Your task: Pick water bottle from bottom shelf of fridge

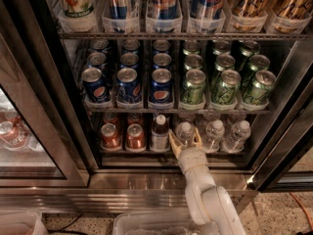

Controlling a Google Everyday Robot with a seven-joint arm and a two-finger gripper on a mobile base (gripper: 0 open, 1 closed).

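Observation:
The fridge (44,97) stands open with its black frame and a shiny steel base strip. On the bottom shelf (176,155) stand three clear water bottles with white caps. My gripper (185,137) reaches in from below, open, its fingers (174,142) on either side of the leftmost water bottle (184,131). The other two water bottles (214,133) (238,133) stand to its right. A white-capped bottle of brown liquid (159,131) stands just left of the gripper.
Copper-red cans (111,135) fill the shelf's left lanes. The rack above holds blue cans (129,84) and green cans (225,84). A glass door (29,131) is at the left. A clear bin (146,224) sits on the floor below my arm.

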